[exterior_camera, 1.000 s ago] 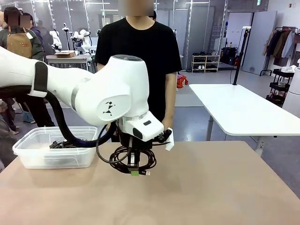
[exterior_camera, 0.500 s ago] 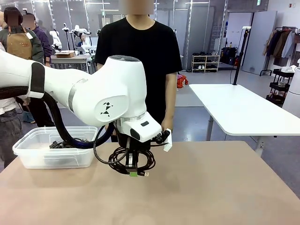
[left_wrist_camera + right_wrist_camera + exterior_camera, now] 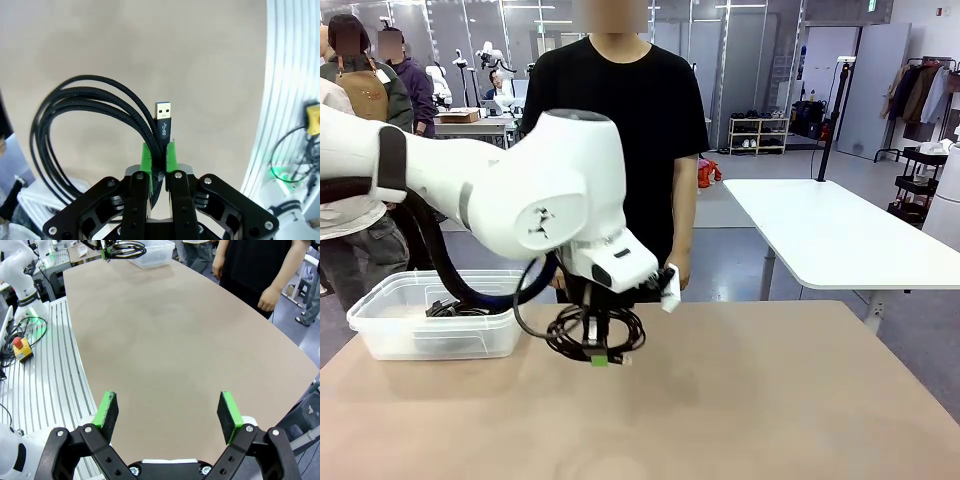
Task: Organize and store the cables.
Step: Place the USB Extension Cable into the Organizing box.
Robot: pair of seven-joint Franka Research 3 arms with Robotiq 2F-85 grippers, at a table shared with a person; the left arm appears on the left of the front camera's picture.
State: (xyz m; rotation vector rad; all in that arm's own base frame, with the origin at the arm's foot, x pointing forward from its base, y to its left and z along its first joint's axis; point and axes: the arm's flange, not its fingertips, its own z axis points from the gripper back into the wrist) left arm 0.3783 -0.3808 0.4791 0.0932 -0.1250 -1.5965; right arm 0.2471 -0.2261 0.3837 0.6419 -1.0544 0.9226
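Tan table point(image 3: 770, 400) — coiled cable point(image 3: 90, 100), "SS" USB plug point(image 3: 163, 117), in left hand point(image 3: 159, 159)

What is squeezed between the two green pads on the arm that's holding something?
A coiled black USB cable, pinched between the left gripper's green pads. The left wrist view shows it.

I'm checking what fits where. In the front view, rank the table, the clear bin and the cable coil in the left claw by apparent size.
1. Table, largest.
2. Clear bin.
3. Cable coil held in the left claw, smallest, though it hangs nearer the camera than the bin.
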